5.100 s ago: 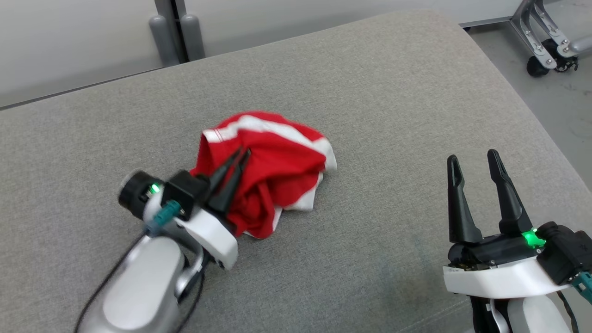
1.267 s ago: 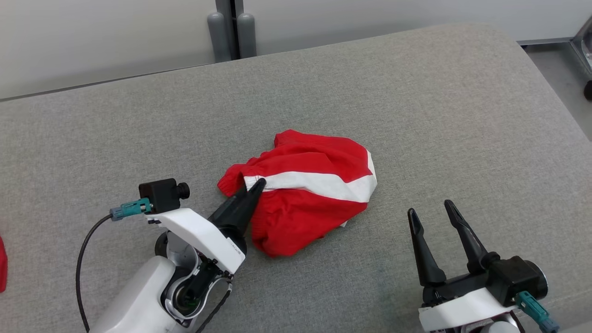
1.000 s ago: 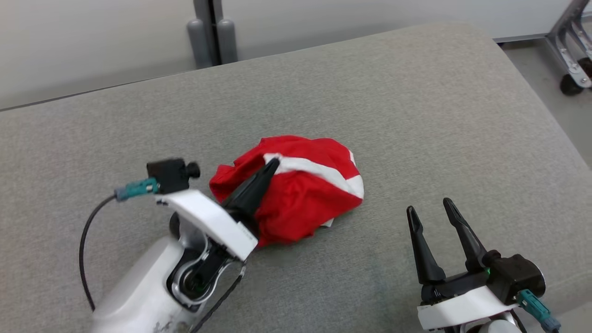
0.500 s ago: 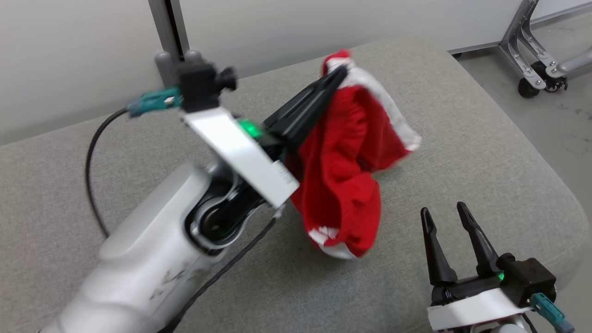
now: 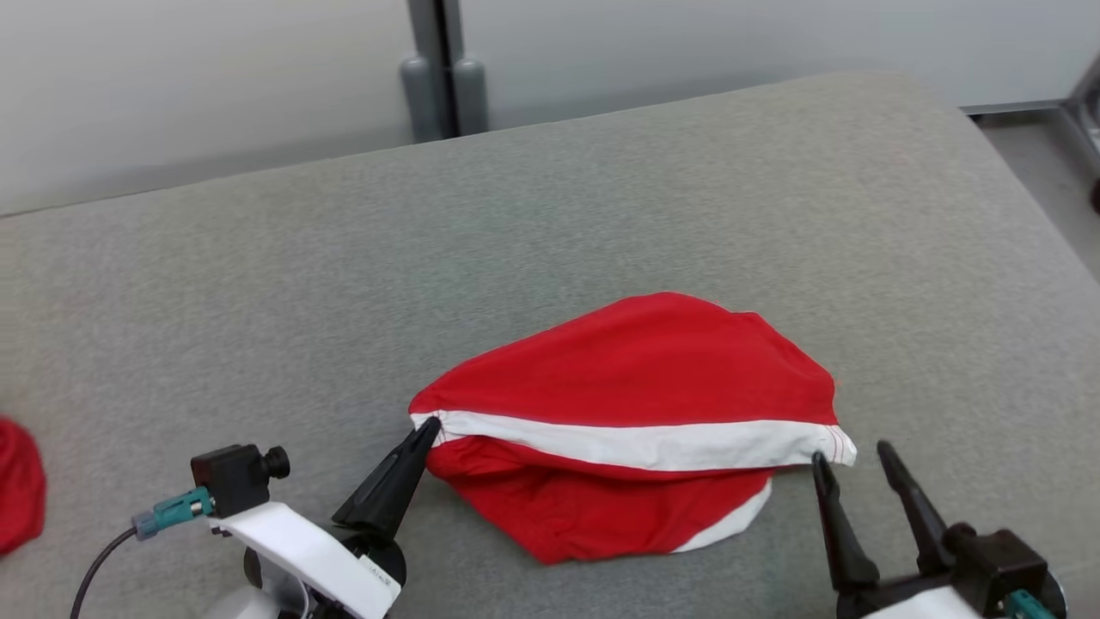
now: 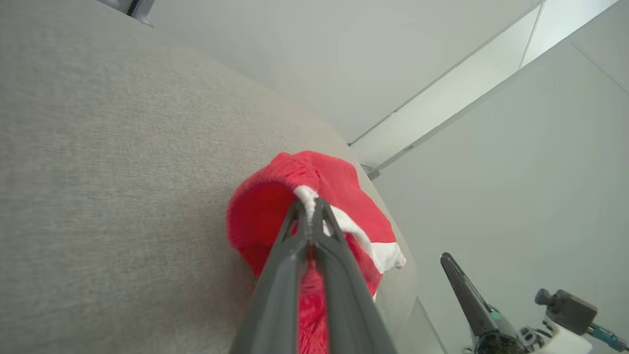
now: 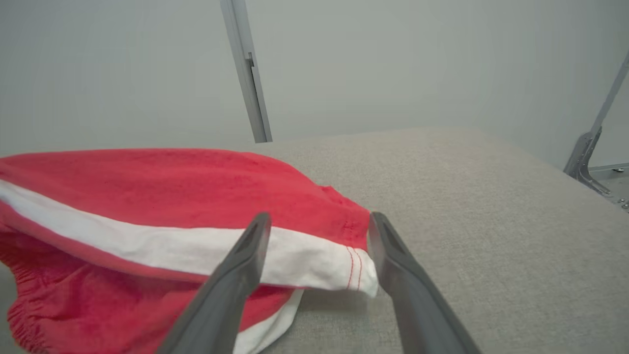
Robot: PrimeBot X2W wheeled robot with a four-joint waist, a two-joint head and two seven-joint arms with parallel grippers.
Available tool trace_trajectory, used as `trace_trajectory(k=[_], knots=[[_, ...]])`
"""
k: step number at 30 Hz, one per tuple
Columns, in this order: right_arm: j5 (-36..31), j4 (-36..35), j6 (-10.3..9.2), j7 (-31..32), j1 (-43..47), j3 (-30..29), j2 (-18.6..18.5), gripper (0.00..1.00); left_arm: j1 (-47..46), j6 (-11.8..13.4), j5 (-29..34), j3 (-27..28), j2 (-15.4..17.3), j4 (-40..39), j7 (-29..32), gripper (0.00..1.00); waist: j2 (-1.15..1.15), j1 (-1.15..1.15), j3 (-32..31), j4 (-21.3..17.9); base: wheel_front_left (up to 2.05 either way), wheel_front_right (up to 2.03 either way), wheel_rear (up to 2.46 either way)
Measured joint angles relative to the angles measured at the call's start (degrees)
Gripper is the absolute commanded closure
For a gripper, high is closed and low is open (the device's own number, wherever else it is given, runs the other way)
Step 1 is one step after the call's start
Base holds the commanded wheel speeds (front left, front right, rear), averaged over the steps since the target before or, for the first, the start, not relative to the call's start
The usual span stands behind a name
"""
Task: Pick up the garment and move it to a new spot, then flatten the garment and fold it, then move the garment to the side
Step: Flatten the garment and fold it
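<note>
A red cloth (image 5: pixel 17 486) lies at the far left edge of the grey cushion (image 5: pixel 258 284). The left gripper (image 5: pixel 427 427) pinches the left end of the white stripe (image 5: pixel 653 443) on the red garment (image 5: pixel 636 378), which is spread at centre-front. The right gripper (image 5: pixel 851 454), jaws wide apart, flanks the stripe's right corner.

Far side: bare grey cushion (image 5: pixel 601 198), open.
Middle: red garment (image 5: pixel 636 378) spread across.
Left edge: another red thing (image 5: pixel 17 481), perhaps cloth.
</note>
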Motion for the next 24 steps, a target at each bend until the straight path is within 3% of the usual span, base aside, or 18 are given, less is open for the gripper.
trace_trajectory(k=[4, 10, 15, 16, 17, 21, 24], knots=[[1.0, 3.5, 0.01, 0.0, 0.5, 0.9, -1.9, 0.00, 0.8, 0.0, -1.1, 0.7, -0.3, 0.6, -1.9, 1.00, 0.00, 0.00, 0.6, 2.9, 0.00, 0.00, 0.00], [3.1, 5.7, 0.01, 0.0, -0.3, 0.1, -1.9, 0.00, 0.5, 0.0, -1.3, 0.7, -0.8, 0.8, -2.8, 1.00, 0.00, 0.00, 1.2, 5.2, 0.00, 0.00, 0.00], [6.0, 8.6, 0.01, 0.0, -1.3, 2.7, -2.5, 0.00, -0.4, 0.0, -1.3, 0.1, -0.7, 1.6, -3.1, 1.00, 0.00, 0.00, 1.3, 6.2, 0.00, 0.00, 0.00], [6.4, 9.0, 0.01, 0.0, -1.4, 3.5, -2.7, 0.06, -0.5, 0.0, -1.3, 0.0, -0.7, 1.6, -3.2, 1.00, 0.00, 0.00, 1.3, 6.3, 0.00, 0.00, 0.00], [6.9, 9.4, 0.01, 0.0, -1.6, 4.4, -2.8, 0.23, -0.8, 0.0, -1.5, -0.1, -0.6, 1.7, -3.4, 1.00, 0.00, 0.00, 1.3, 6.3, 0.00, 0.00, 0.00], [8.0, 9.9, 0.01, 0.0, -2.2, 6.5, -3.3, 1.00, -1.1, 0.0, -1.5, -0.4, -0.5, 1.9, -3.6, 1.00, 0.00, 0.00, 1.3, 6.1, 0.00, 0.00, 0.00], [8.2, 8.8, 0.01, 0.0, -2.4, 7.8, -4.0, 1.00, -1.3, 0.0, -1.5, -0.8, -0.3, 2.4, -3.9, 1.00, 0.00, 0.00, 1.3, 5.8, 0.00, 0.00, 0.00]])
